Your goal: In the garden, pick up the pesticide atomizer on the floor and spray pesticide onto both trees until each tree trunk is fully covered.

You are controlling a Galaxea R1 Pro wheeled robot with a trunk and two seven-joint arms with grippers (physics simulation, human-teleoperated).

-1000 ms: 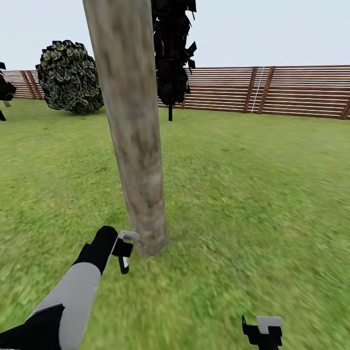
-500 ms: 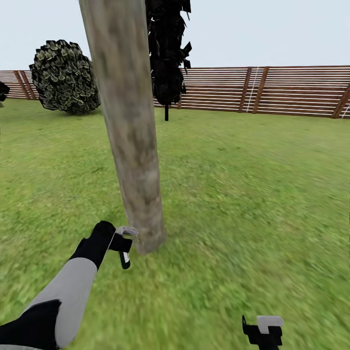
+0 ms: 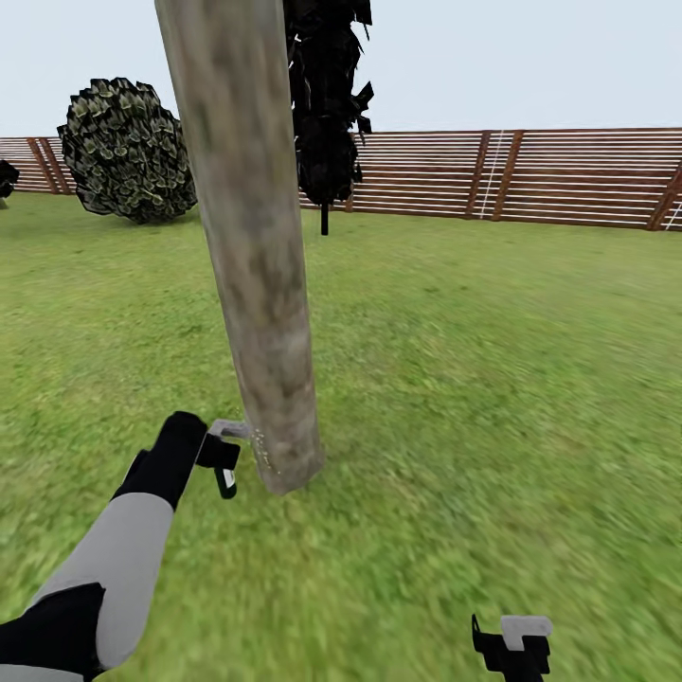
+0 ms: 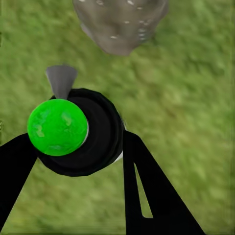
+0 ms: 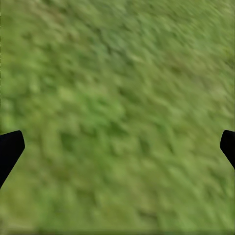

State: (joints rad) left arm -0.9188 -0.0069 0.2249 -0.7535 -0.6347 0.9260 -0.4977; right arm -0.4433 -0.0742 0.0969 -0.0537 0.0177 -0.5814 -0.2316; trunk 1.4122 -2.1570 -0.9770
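A thick mottled beige-grey tree trunk (image 3: 256,265) rises from the lawn just ahead of me. My left gripper (image 3: 222,457) is low beside the trunk's base, on its left, shut on the pesticide atomizer (image 4: 93,134). The atomizer has a black body, a bright green cap (image 4: 58,126) and a grey nozzle (image 4: 61,81) that points at the trunk's base (image 4: 122,24). Tiny white specks of pesticide (image 4: 113,36) dot the bark there. My right gripper (image 3: 516,646) hangs open low on the right over bare grass, its fingertips (image 5: 10,152) wide apart.
A brown slat fence (image 3: 530,175) closes the lawn at the back. A round dark bush (image 3: 128,152) stands at the back left. A black-foliaged tree with a thin stem (image 3: 324,114) stands behind the trunk. Open grass (image 3: 493,379) stretches to the right.
The camera shifted slightly a second ago. Since then my left gripper with the atomizer has moved left and a little farther out along the trunk's base. The right gripper has stayed put.
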